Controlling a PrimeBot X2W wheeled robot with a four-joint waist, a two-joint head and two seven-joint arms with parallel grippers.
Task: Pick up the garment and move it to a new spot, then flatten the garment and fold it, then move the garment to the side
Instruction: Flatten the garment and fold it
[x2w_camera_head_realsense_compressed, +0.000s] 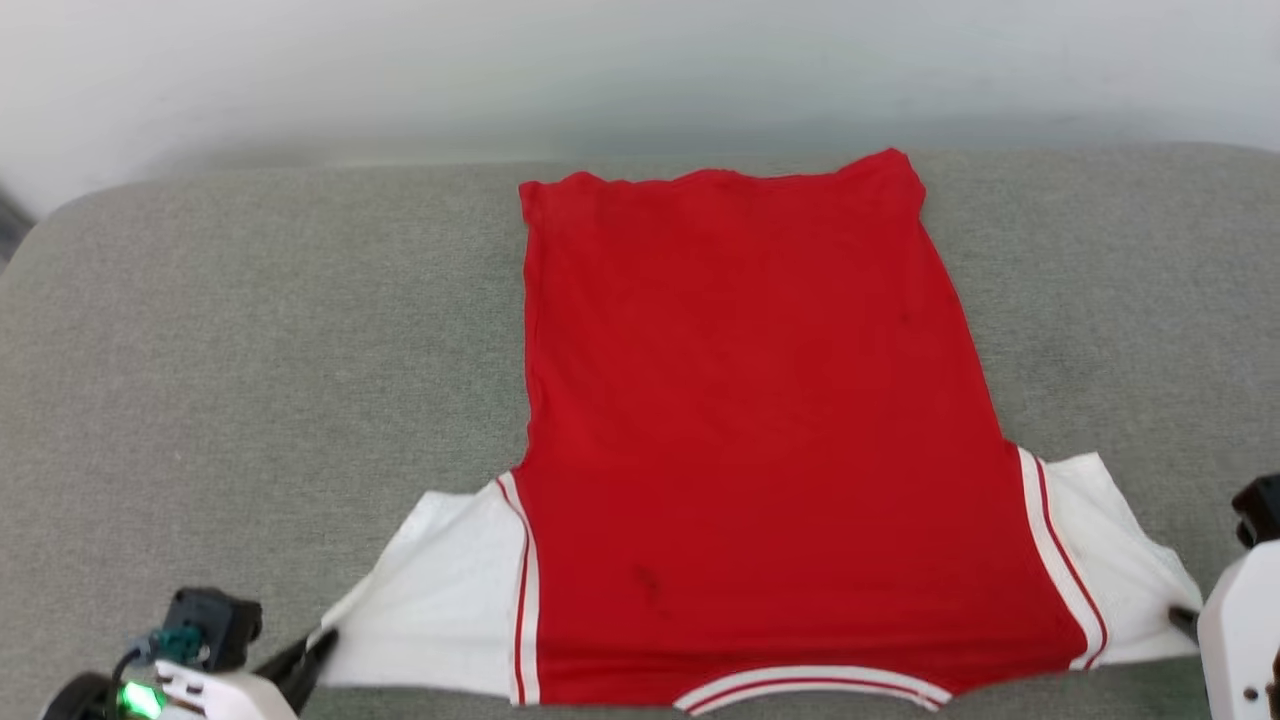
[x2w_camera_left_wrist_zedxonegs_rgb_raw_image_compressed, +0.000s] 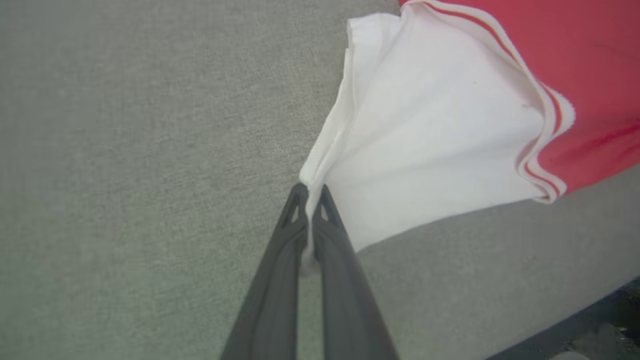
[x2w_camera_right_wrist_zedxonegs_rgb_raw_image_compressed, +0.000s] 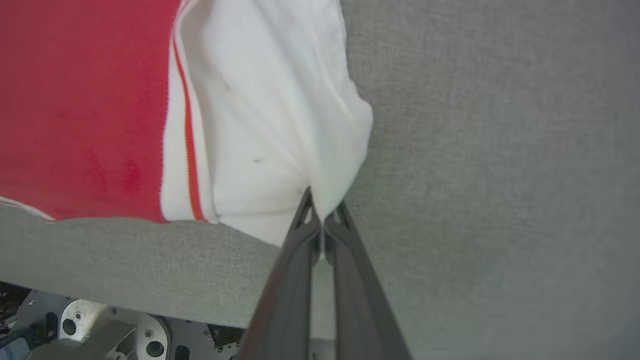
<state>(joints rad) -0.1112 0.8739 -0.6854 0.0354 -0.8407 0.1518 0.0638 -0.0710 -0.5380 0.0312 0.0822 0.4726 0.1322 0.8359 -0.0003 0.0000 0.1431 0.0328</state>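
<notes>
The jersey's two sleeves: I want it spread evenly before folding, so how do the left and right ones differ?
The left sleeve lies fairly flat, while the right sleeve puckers, creases fanning from the right gripper. The left sleeve tapers to a long tip at the left gripper; the right sleeve has a blunter outline. Both are white with red-striped seams, each pinched by shut fingers.

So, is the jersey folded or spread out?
Spread out: the jersey lies flat on the grey cushion, both white sleeves extended sideways.
</notes>
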